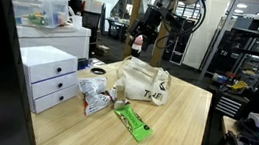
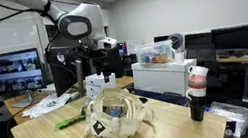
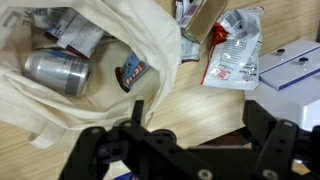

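Observation:
A cream cloth tote bag [image 1: 144, 82] [image 2: 118, 117] lies open on the wooden table. In the wrist view its mouth [image 3: 95, 95] shows a silver can [image 3: 57, 70], a small red and blue packet [image 3: 133, 73] and some wrappers inside. My gripper [image 1: 138, 43] [image 2: 98, 61] hangs in the air above the bag, apart from it. The jaws stand wide open in the wrist view, gripper [image 3: 198, 122], with only bare table between the fingers [image 3: 262, 120]. Nothing is held.
A red and white snack wrapper [image 3: 235, 55] and silver bags [image 1: 94, 94] lie beside the tote. A green packet [image 1: 133, 121] [image 2: 69, 121] lies toward the table's edge. A white drawer unit [image 1: 51, 72] [image 3: 296, 68] stands close by, with a plastic box [image 1: 37, 10] on a larger white cabinet behind it.

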Action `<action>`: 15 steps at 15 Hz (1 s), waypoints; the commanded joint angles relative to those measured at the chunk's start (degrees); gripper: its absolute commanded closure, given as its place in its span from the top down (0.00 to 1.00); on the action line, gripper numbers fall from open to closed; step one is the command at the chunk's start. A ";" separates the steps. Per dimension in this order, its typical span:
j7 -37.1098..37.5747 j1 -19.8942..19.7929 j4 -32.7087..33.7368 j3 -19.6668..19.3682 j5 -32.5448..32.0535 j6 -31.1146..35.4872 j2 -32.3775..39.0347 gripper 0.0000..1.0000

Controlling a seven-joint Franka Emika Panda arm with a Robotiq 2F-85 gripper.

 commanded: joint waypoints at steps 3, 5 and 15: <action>-0.68 -1.39 -3.61 -2.34 -0.33 0.93 0.56 1.00; -0.41 -1.54 -4.53 -2.86 -1.19 1.66 1.64 1.00; 0.90 -2.42 -5.65 -1.78 0.88 13.55 8.35 1.00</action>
